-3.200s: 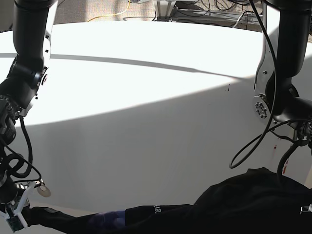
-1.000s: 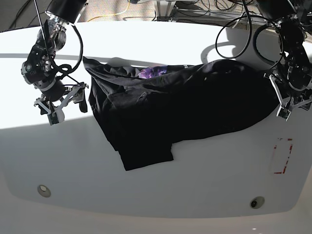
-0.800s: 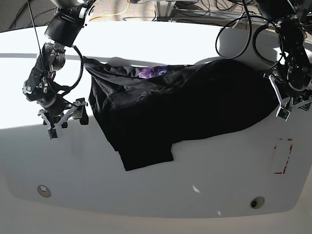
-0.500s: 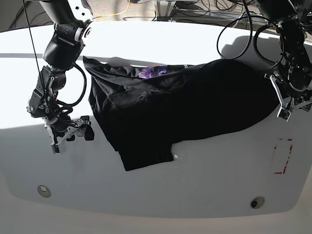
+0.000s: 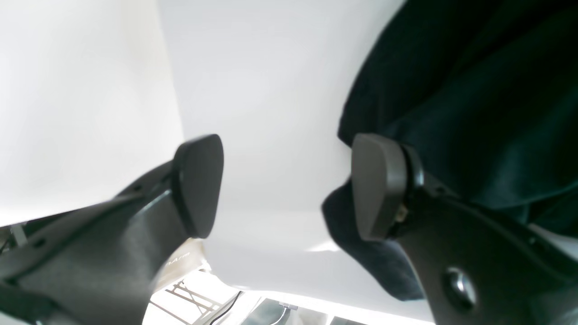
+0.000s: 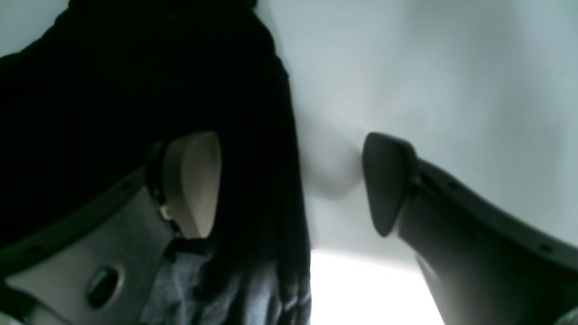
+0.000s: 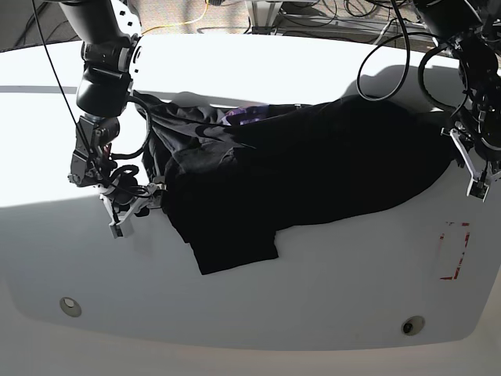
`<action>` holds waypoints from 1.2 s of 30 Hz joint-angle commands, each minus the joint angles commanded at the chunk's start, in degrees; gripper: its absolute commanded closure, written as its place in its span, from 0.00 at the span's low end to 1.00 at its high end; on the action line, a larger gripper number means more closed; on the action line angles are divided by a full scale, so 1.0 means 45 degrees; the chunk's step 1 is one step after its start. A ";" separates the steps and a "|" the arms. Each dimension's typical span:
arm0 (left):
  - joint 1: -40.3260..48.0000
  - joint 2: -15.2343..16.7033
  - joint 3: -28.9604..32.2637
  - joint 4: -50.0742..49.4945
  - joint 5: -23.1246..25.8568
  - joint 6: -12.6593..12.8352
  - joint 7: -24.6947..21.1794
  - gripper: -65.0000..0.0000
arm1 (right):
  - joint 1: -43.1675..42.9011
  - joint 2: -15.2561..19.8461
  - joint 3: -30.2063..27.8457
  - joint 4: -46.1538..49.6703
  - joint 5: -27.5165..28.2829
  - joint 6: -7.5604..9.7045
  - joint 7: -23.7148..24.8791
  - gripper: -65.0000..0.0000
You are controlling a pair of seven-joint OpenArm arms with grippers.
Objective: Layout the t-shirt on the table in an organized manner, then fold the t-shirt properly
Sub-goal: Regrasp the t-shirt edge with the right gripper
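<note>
The black t-shirt [image 7: 313, 172] lies crumpled across the middle of the white table [image 7: 313, 313], with a purple patch [image 7: 243, 117] showing at its far edge. My right gripper [image 7: 141, 205] is open at the shirt's left edge. In the right wrist view, the t-shirt [image 6: 135, 90] reaches into the gap of the right gripper [image 6: 291, 183]. My left gripper [image 7: 472, 178] is open at the shirt's right edge. In the left wrist view, the t-shirt [image 5: 474, 90] lies beside one finger of the left gripper [image 5: 289, 185], with bare table [image 5: 253, 67] between the fingers.
Two small metal discs [image 7: 70, 305] [image 7: 412, 324] sit near the table's front edge. A red dashed rectangle [image 7: 454, 251] is marked at the front right. Cables hang by both arms, and more lie on the floor behind the table.
The shirt went from the near edge to spread over the table's middle. In the last second my right gripper came down and in to the shirt's left edge. My left gripper shifted slightly right.
</note>
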 joint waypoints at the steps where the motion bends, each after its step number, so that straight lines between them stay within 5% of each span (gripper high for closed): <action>1: -0.0020 0.0000 -0.0020 0.0000 0.0000 0.0000 0.0000 0.35 | -0.0020 -0.0059 -0.0059 0.0000 0.0000 0.0000 0.0000 0.27; 13: -0.0625 0.0000 -0.0488 -0.0039 0.0059 0.0000 0.0000 0.35 | -0.0020 -0.0801 -0.1231 0.0039 0.0039 0.0000 -0.0059 0.27; 25: -0.0996 -0.0020 -0.0547 -0.0078 0.0098 0.0000 0.0000 0.35 | -0.0293 -0.0176 -0.0645 0.1719 -0.0020 0.0000 -0.0215 0.27; 36: -0.0977 0.0039 -0.0469 -0.0098 0.0098 0.0000 0.0000 0.35 | -0.2208 0.0078 0.0098 0.7385 0.0059 0.0000 -0.3692 0.27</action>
